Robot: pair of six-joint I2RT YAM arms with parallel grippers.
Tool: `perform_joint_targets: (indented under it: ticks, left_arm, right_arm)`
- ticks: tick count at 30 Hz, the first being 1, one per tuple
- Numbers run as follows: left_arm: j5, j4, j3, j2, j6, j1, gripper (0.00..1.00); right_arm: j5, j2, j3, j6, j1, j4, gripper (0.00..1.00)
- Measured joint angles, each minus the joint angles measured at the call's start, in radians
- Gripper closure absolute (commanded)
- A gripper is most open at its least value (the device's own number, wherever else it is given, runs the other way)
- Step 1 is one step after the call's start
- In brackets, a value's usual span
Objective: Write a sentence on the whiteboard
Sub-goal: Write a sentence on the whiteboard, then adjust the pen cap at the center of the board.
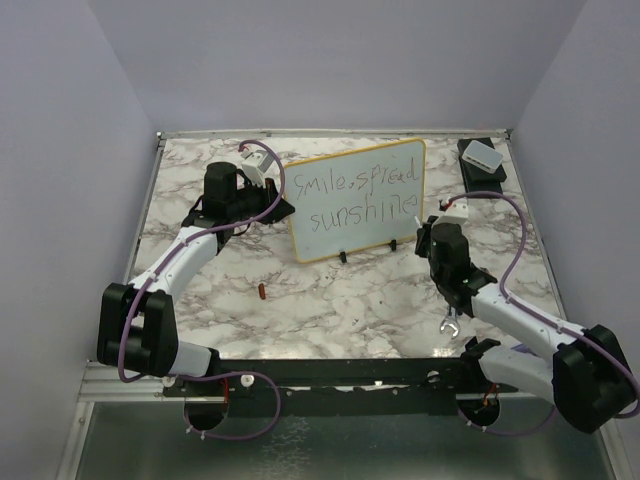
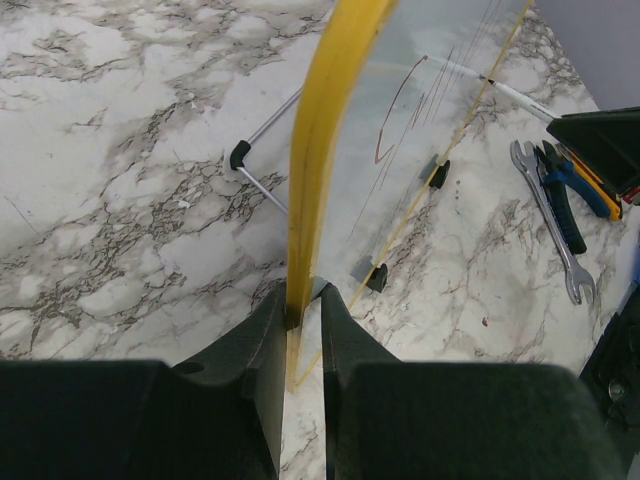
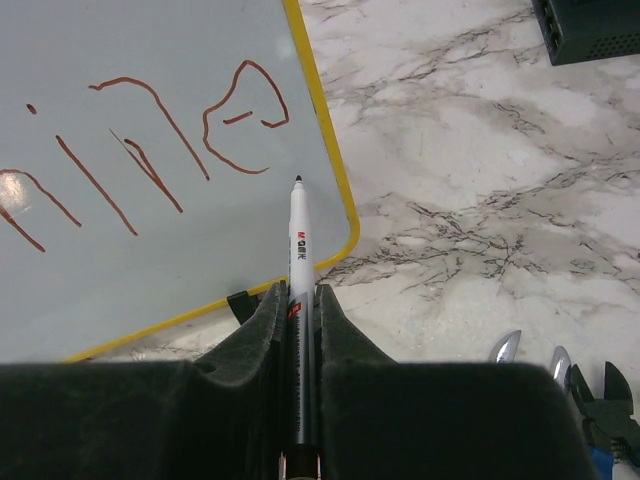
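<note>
Whiteboard (image 1: 345,243) stands upright on small black feet (image 1: 343,257) toward the back-middle of the marble table (image 1: 330,320), its written face toward the arms.

Nearest the arm bases, a broad stretch of bare marble lies in front of the board. On it are a small red cap (image 1: 262,291) left of centre and a wrench (image 1: 450,325) on the right, close beside the right arm. The left wrist view shows blue-handled pliers (image 2: 562,190) just beside that wrench.

Further in, the left gripper (image 2: 303,322) is clamped on the whiteboard's left edge, its fingers nearly together with the yellow rim (image 2: 318,150) pinched between them. A thin metal prop leg (image 2: 239,155) with a black tip juts out behind the board on that side.

The right gripper (image 3: 300,300) is closed tight on a white marker (image 3: 299,245), which lies lengthwise between the fingers, tip forward. The tip sits over the board's lower right corner, just inside the rim and just below and right of the final "e". Whether it touches the face cannot be told.

The sentence (image 1: 352,198), in dark reddish strokes, runs in two lines, "smile, spread" over "sunshine", and fills most of the face. Bare board remains in a strip along the bottom. Open marble lies to the right of the rim.

In the far right corner a small white box (image 1: 482,154) sits on a black base, well apart from the board.
</note>
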State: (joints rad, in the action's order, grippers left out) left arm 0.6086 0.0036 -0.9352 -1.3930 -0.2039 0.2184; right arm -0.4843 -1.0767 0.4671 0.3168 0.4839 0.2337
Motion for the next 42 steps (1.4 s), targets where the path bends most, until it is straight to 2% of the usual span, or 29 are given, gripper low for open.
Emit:
perform_joint_targets:
  ticks: [18, 26, 34, 42]
  left_arm:
    - [0.0, 0.0, 0.0, 0.0, 0.0, 0.0, 0.92]
    - [0.0, -0.001, 0.0, 0.0, 0.0, 0.0, 0.9]
    - [-0.016, -0.003, 0.0, 0.001, -0.011, 0.002, 0.53]
    - [-0.063, -0.005, 0.001, 0.038, -0.021, 0.002, 0.35]
  right_arm:
    - [0.0, -0.032, 0.0, 0.004, -0.008, 0.003, 0.99]
    - [0.013, 0.088, 0.0, 0.004, -0.008, -0.032, 0.99]
    - [0.047, 0.189, 0.0, 0.004, -0.008, -0.107, 0.99]
    - [0.072, 0.225, 0.0, 0.004, -0.008, -0.127, 0.99]
